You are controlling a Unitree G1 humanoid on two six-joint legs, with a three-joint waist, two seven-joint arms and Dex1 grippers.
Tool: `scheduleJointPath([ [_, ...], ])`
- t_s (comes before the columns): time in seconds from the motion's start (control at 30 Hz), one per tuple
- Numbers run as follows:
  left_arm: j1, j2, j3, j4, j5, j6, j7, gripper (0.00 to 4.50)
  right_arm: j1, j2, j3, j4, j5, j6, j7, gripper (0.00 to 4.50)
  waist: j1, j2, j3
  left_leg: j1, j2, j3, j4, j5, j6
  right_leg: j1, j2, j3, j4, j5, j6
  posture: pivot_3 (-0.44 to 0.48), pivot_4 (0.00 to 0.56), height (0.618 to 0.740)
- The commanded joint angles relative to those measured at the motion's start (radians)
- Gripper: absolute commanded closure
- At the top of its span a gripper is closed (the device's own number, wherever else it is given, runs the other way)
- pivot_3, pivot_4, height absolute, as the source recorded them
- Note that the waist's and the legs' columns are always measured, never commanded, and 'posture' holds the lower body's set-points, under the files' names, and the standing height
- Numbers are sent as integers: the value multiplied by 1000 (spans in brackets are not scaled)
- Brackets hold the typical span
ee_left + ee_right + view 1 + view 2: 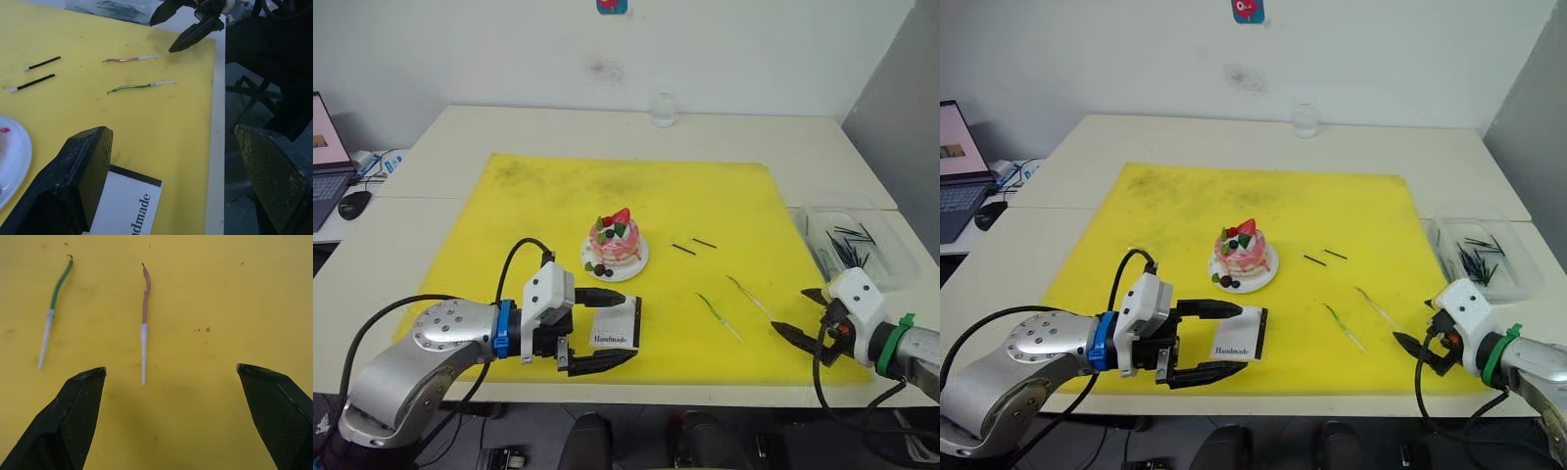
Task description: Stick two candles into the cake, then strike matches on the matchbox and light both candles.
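Right gripper (800,316): lower right of the head view, fingers spread wide, holding nothing.
Left gripper (604,331): lower centre, wide open above the matchbox (615,327), not clamped.
Progress: nothing done; no candle in the cake (615,245), nothing lit.
Candles: pink candle (144,317) lies just ahead of the right gripper, green candle (52,309) beside it.
Matches (694,245): right of the cake.

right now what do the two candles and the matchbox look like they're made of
Green candle and pinkish candle: probably wax, matte, slightly bent, each with a white pointed holder, likely plastic. Matchbox: seemingly white card, matte, sharp flat edges, printed lettering and a black strip along one edge.
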Motion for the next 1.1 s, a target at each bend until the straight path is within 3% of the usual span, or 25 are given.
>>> scheduleJointPath([
  [0.03,-7,-4,-2,-28,-12,-8,14,39,-25,9,24,3,-36,-19,-26,0,0,0,0,0,0,0,0,0,0,0,0,0,0,0,0,0,150,740],
  [0.33,2,-13,-4,-55,-51,6,27,39,-61,41,92,85,-84,-48,-30,0,0,0,0,0,0,0,0,0,0,0,0,1,0,0,0,0,150,740],
  [0.43,-9,2,-1,-63,-75,18,14,0,-51,43,105,105,-101,-68,-26,581,0,0,0,0,0,0,0,0,0,0,0,0,0,0,0,0,150,740],
  [0.8,-57,2,-11,-53,-90,43,26,0,-29,63,114,70,-76,-51,-23,4317,0,0,0,0,0,0,2,0,0,1,-1,2,0,1,2,0,150,740],
  [1.1,-50,5,7,-19,-83,60,42,0,-37,58,0,-7,35,44,14,4417,1,0,0,0,0,0,1,0,0,0,-1,3,0,1,2,0,150,740],
])
